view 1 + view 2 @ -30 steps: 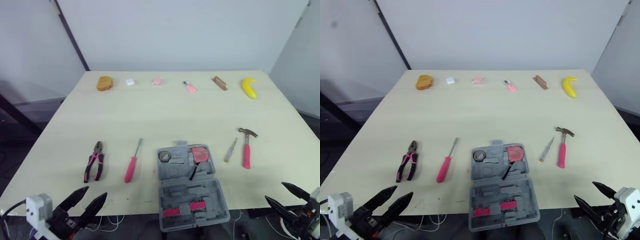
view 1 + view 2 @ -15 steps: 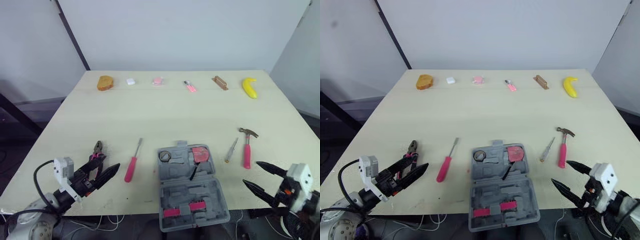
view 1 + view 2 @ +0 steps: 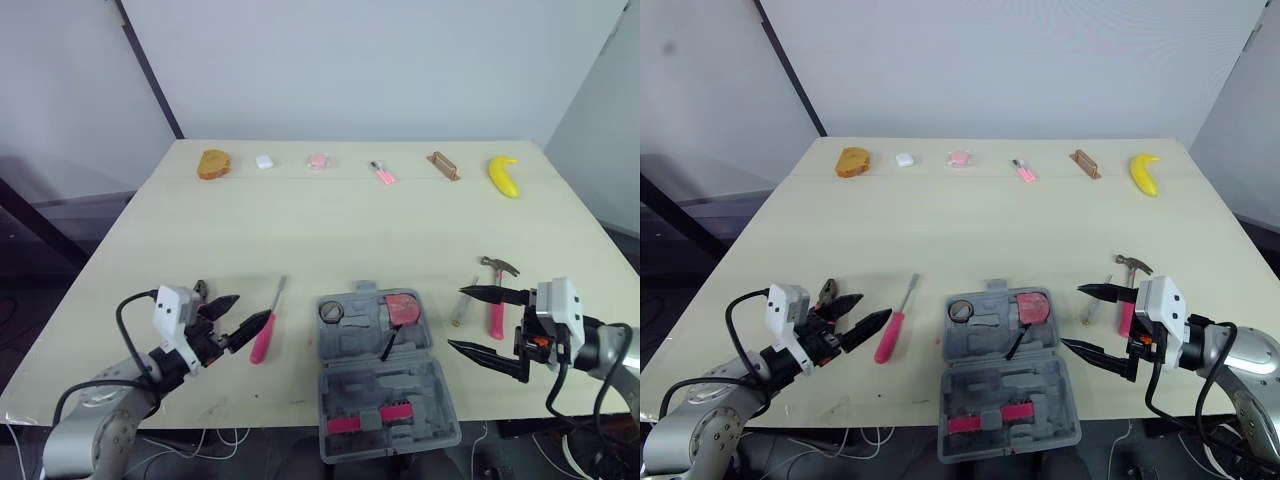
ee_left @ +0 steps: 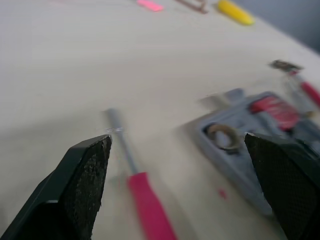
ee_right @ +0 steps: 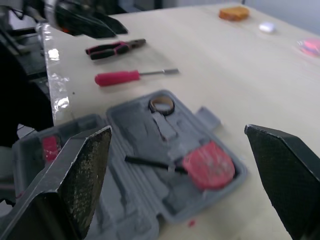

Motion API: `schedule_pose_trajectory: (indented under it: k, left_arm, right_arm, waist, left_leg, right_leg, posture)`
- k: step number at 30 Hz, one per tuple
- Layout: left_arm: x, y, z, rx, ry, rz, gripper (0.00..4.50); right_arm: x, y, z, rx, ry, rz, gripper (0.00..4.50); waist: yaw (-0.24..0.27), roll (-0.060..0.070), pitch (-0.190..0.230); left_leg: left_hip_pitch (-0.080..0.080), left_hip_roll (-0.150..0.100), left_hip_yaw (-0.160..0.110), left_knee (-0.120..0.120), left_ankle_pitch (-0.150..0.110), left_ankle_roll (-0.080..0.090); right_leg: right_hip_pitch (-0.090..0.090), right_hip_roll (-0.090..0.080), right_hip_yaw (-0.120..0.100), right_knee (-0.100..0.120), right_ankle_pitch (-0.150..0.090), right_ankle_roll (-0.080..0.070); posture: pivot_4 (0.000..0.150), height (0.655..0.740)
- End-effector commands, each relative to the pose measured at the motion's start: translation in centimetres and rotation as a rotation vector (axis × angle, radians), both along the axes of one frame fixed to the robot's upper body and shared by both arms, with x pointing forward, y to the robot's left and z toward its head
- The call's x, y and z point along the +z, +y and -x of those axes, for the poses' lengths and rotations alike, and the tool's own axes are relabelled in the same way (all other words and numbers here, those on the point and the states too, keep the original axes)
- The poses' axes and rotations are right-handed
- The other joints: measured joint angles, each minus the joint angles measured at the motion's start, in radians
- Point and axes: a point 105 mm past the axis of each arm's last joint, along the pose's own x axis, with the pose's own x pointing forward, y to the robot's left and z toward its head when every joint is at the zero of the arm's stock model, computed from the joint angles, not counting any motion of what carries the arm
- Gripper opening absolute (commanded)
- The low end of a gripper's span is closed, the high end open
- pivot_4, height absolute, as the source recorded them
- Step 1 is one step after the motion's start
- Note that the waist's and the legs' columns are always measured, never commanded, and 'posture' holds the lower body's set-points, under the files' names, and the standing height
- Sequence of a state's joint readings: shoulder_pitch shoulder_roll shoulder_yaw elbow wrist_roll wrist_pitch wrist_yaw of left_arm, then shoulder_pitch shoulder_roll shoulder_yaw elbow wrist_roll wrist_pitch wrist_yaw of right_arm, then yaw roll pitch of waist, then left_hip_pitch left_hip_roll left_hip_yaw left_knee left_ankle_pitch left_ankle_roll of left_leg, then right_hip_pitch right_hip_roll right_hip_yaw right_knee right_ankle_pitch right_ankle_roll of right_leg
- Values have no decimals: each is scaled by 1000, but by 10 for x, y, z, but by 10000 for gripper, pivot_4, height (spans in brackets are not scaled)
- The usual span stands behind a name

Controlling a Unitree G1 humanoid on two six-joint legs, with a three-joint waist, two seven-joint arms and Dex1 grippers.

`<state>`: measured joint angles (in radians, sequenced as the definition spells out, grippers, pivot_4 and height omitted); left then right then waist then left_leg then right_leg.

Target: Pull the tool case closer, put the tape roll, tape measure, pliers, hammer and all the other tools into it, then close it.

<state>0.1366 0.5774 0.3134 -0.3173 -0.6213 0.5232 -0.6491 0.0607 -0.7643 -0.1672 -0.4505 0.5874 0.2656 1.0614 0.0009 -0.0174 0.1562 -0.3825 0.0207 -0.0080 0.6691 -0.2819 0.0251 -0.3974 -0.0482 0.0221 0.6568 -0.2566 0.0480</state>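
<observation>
Broadly, the pale table (image 3: 330, 225) spans mid-frame under a grey wall. At lower left, the left gripper (image 3: 253, 306) hangs wide open and empty over the pink screwdriver (image 3: 263, 335). The open tool case (image 3: 385, 385) sits lower centre at the near edge. At lower right, the right gripper (image 3: 456, 318) gapes empty beside the hammer (image 3: 494, 305).

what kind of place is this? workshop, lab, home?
Probably a robot test lab, not a workshop: bare walls, one plain table, a hammer and screwdriver laid out beside an open case, a banana among props lined along the far edge.
</observation>
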Motion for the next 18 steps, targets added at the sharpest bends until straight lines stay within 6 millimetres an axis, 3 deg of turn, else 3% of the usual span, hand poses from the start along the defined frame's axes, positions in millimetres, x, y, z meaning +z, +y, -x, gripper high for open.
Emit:
schedule_pose_trajectory:
  k: [1,18]
  left_arm:
    - [10,-6,-5,32,0,-39,45000]
    - [11,-23,-29,216,74,-80,45000]
  right_arm:
    - [10,4,0,43,-31,-8,44806]
    - [34,19,-13,84,-55,-94,44806]
  waist:
    - [0,0,0]
    - [2,-1,0]
  left_leg:
    - [0,0,0,0,0,0]
    - [0,-1,-1,0,0,0]
  right_leg:
    - [0,0,0,0,0,0]
    - [0,0,0,1,0,0]
  posture:
    - [1500,7400]
    - [1500,7400]
